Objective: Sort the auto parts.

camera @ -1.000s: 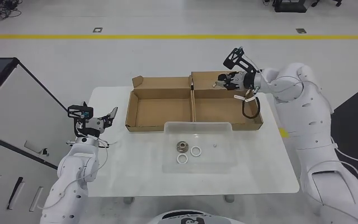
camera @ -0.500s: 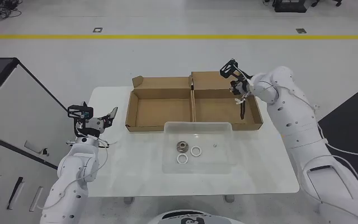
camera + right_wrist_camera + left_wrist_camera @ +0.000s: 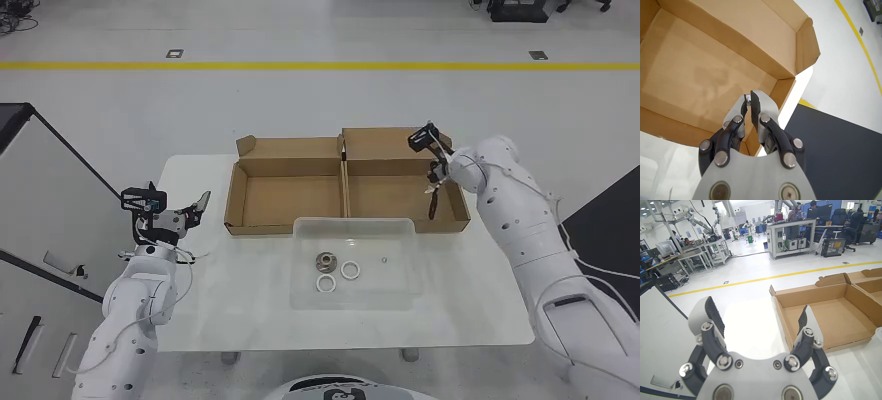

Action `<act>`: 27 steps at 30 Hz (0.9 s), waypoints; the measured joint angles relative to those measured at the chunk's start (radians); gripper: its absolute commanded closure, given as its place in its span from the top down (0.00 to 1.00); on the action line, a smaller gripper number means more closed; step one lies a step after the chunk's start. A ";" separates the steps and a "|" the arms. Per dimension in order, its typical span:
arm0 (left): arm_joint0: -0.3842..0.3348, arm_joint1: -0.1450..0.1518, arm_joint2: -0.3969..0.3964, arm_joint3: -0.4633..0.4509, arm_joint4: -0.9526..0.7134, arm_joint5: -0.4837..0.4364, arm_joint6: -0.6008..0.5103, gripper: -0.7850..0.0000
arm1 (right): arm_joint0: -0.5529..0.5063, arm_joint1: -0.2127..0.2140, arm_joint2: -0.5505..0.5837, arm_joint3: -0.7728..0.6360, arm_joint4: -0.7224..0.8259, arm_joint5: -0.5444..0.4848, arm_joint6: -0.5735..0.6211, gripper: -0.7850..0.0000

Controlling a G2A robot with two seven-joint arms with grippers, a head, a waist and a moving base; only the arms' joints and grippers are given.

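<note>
At your far left, the left pincer point(image 3: 757, 303) hangs over the left edge of the tabletop point(image 3: 470, 300), its jaws spread wide with nothing between them. Just to its right lies the left box point(image 3: 285, 200), open-topped cardboard with a bare floor, sharing a wall with the right box point(image 3: 385, 195). In front of the two boxes, touching their near walls, you have a clear bin point(image 3: 355, 228). In it sits a dark hub point(image 3: 324, 264), with a white ring point(image 3: 351, 269) just beside it on the right, a second ring point(image 3: 327, 285) just in front of the hub, and a tiny part point(image 3: 385, 262), too small to tell, off to the right of them. Farther right, the right pincer point(image 3: 748, 96) is above the right box, near its right wall. Its jaws are pressed together on a small metal bolt point(image 3: 748, 101), pinched at the fingertips.
</note>
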 measured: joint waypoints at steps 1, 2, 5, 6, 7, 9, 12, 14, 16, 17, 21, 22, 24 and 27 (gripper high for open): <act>0.000 0.000 0.000 0.000 0.000 0.000 0.000 1.00 | -0.004 0.000 0.004 0.005 0.007 0.002 0.005 0.00; 0.000 0.000 0.000 0.000 0.000 0.000 0.000 1.00 | -0.007 0.001 0.008 0.009 0.013 0.002 0.008 0.00; 0.000 0.000 0.000 0.000 0.000 0.000 0.000 1.00 | -0.015 0.002 0.020 0.017 0.042 -0.005 0.010 0.00; 0.000 0.000 0.000 0.000 0.000 0.000 0.000 1.00 | -0.018 0.003 0.024 0.019 0.050 -0.008 0.010 0.00; 0.000 0.000 0.000 0.000 0.000 0.000 0.000 1.00 | -0.020 0.003 0.027 0.021 0.059 -0.011 0.012 0.00; 0.000 0.000 0.000 0.000 0.000 0.000 0.000 1.00 | -0.024 0.004 0.028 0.024 0.062 -0.015 0.013 0.00; 0.000 0.000 0.000 0.000 0.000 0.000 0.000 1.00 | -0.027 0.003 0.026 0.033 0.066 -0.018 0.014 0.00; 0.000 0.000 0.000 0.000 0.000 0.000 0.000 1.00 | -0.029 0.002 0.022 0.041 0.072 -0.025 0.015 0.00; 0.000 0.000 0.000 0.000 0.000 0.000 0.000 1.00 | -0.031 0.001 0.018 0.051 0.078 -0.029 0.013 0.00; 0.000 0.000 0.000 0.000 0.000 0.000 0.000 1.00 | -0.032 0.000 0.017 0.055 0.082 -0.030 0.012 0.00; 0.000 0.000 0.000 0.000 0.000 0.000 0.000 1.00 | -0.033 -0.003 0.014 0.077 0.102 -0.036 0.002 0.00; 0.000 0.000 0.000 0.000 0.000 0.000 0.000 1.00 | -0.033 -0.003 0.014 0.083 0.106 -0.039 0.000 0.00; 0.000 0.000 0.000 0.000 0.000 0.000 0.000 1.00 | -0.032 -0.003 0.012 0.090 0.107 -0.044 -0.003 0.00; 0.000 0.000 0.000 0.000 0.000 0.000 0.000 1.00 | -0.032 -0.004 0.009 0.099 0.106 -0.048 -0.007 0.00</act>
